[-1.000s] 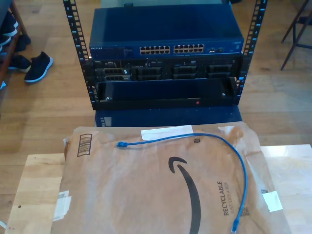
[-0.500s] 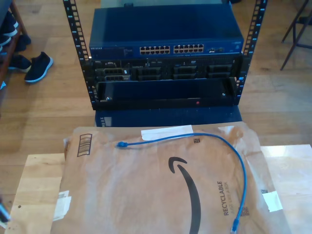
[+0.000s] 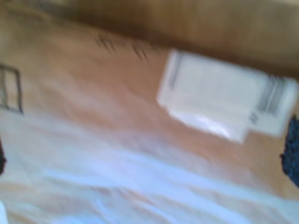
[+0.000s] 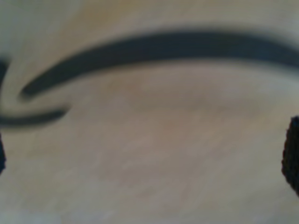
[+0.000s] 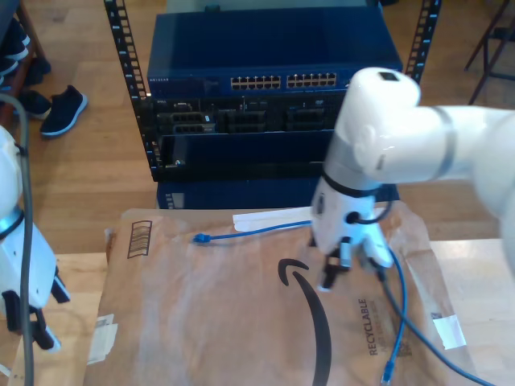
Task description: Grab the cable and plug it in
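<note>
first wrist view: blurred white label (image 3: pixel 219 105) on brown paper; finger state unclear
second wrist view: black printed curve (image 4: pixel 154 49); finger state unclear
exterior view: cable (image 5: pixel 257 229) lying ungripped on the paper

"RECYCLABLE" is printed on the brown paper mailer (image 5: pixel 241 322); "NETGEAR" marks the blue switch (image 5: pixel 273 60).

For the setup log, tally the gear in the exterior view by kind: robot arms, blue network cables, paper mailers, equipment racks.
White robot arms: 2, one at the exterior view's left, one at its right
Blue network cable: 1
Brown paper mailer: 1
Equipment rack: 1
Total: 5
</note>
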